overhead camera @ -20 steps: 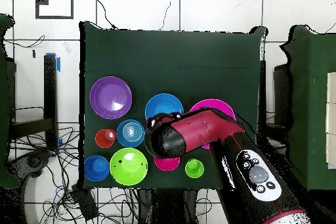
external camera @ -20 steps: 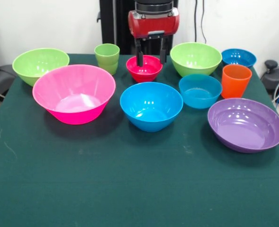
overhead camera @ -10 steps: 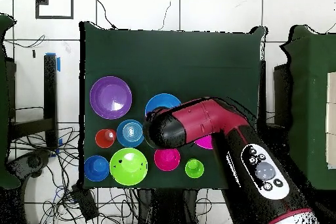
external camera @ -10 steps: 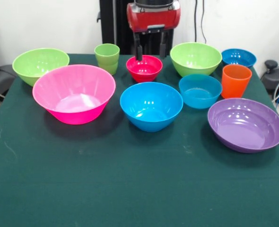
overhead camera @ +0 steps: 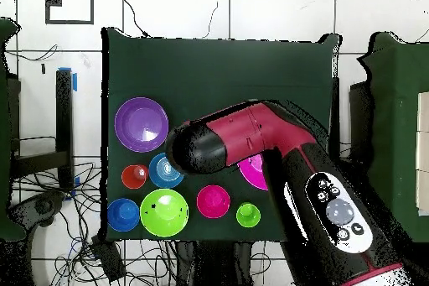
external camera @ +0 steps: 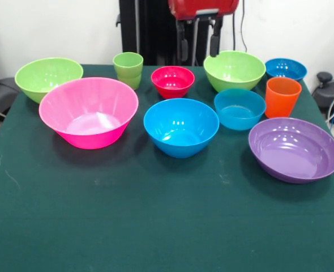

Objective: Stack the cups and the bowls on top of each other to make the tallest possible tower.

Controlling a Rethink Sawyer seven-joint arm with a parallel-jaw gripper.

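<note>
My gripper hangs open and empty over the table's middle, high above the big blue bowl and the mid blue bowl's edge. Two nested green cups stand left of the red bowl. The large pink bowl, the big blue bowl, the mid blue bowl, the orange cup, the purple bowl, a small blue bowl and two light green bowls all stand apart on the cloth. In the overhead view the arm hides the big blue bowl and most of the pink bowl.
The dark green cloth covers the table. The robot's black pedestal stands behind the back edge. In the overhead view the purple bowl, red bowl and green cup show beside the arm.
My gripper has risen from well above the gap between the big blue bowl and the red bowl and moved to the right in the front view, still open and empty. No cup or bowl has moved.
</note>
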